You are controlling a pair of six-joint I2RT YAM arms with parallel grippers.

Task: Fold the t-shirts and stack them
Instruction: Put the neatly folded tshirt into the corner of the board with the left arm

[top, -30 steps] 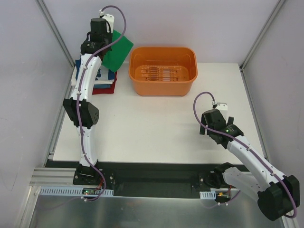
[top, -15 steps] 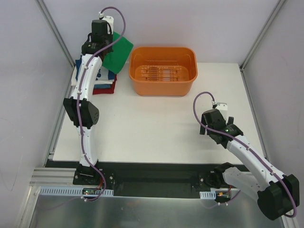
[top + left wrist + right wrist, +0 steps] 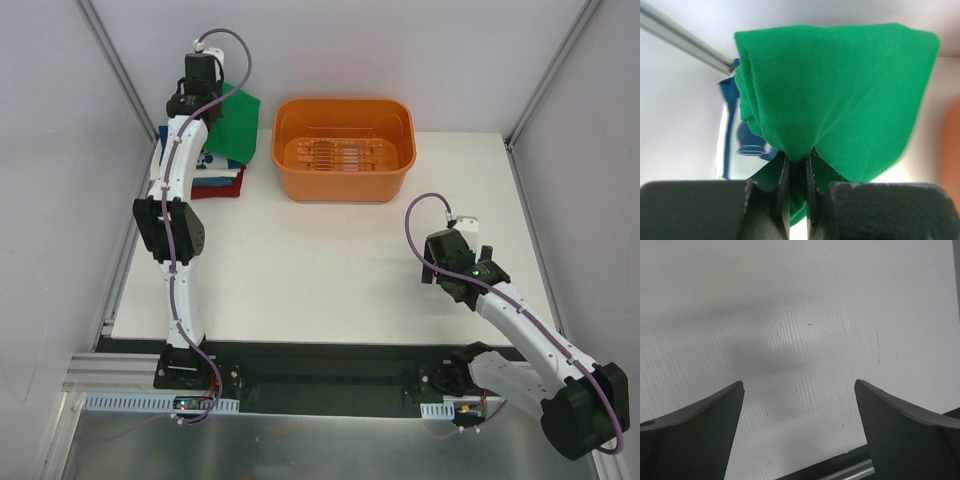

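**Top external.** Two arms are seen. The left arm is stretched out to the far-left corner of the table (image 3: 330, 260). The left gripper (image 3: 207, 98) is held above a stack of folded shirts (image 3: 218, 178). One green t-shirt (image 3: 233, 132) is draped from it over the stack's far-right side. Four layers can be told apart at the stack's edges: white, navy with print, plain blue, and red at the bottom. A fuller count is blocked by the arm and the green cloth. One orange tub (image 3: 343, 150) stands just right of the stack, apart from it. The right gripper (image 3: 458, 268) is low over the right side of the table, well apart from all cloth. Its finger spread cannot be read here.

**Left wrist.** The grasp is shown only in this view. The jaws are clenched on a bunched fold of the green t-shirt, and the cloth fans outward beyond them. Behind its left edge one navy shirt with white print (image 3: 741, 135) is glimpsed, with a metal post (image 3: 685, 37) above. A blurred orange strip sits at the right border.

**Right wrist.** The two fingers (image 3: 690, 435) are spread wide and released, with nothing between them. Only bare white table surface lies beneath.
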